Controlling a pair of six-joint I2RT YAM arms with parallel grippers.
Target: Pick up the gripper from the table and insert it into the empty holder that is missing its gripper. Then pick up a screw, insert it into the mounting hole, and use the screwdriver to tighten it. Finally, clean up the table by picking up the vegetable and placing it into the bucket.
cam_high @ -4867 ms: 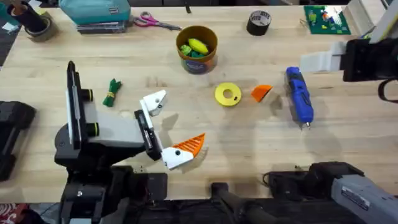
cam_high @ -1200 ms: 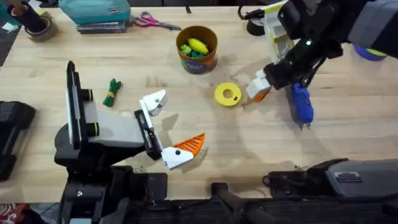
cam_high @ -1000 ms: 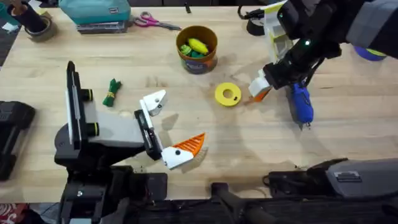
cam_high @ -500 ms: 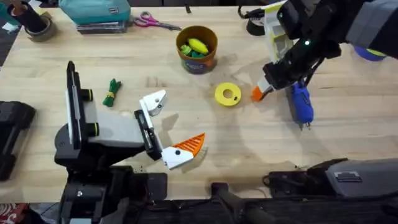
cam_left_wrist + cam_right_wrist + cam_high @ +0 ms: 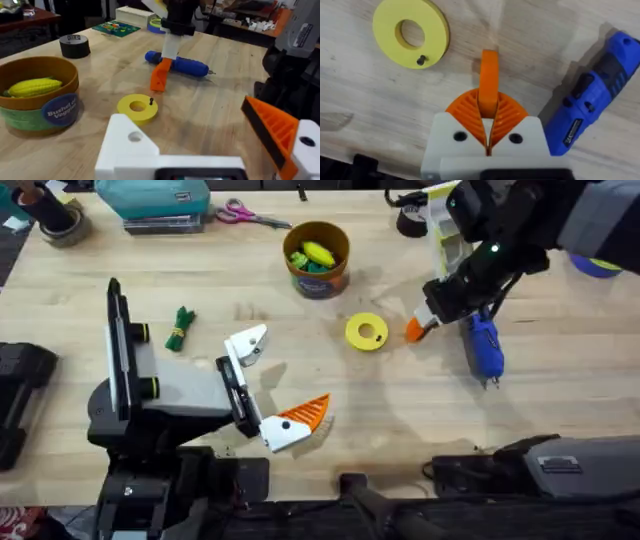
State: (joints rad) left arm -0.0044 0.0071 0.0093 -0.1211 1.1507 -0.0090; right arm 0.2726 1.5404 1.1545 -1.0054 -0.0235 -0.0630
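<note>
My right gripper (image 5: 425, 318) (image 5: 488, 120) is shut on the loose orange gripper (image 5: 413, 330) (image 5: 489, 87), clamped between its ribbed pads. In the left wrist view the orange gripper (image 5: 160, 75) hangs tilted, its lower end at the table. The blue screwdriver (image 5: 482, 345) (image 5: 592, 105) lies just right of it. A yellow disc (image 5: 366, 332) (image 5: 411, 32) carries a small dark screw (image 5: 421, 60) (image 5: 151, 100). My left gripper (image 5: 283, 375) rests open, with its bare white holder (image 5: 247, 345) (image 5: 130, 145) and an orange-padded finger (image 5: 300, 418). The green vegetable (image 5: 180, 328) lies at the left. The bucket (image 5: 317, 258) (image 5: 40, 95) stands at the back.
A yellow toy corn (image 5: 318, 253) lies in the bucket. Along the far edge are scissors (image 5: 248, 216), a teal case (image 5: 152, 200) and a black tape roll (image 5: 416, 216). Bare wood stretches between the disc and my left gripper.
My right arm came in from the right edge and dropped onto the orange gripper. Within the last second its fingers closed on it. The left arm has stayed still.
</note>
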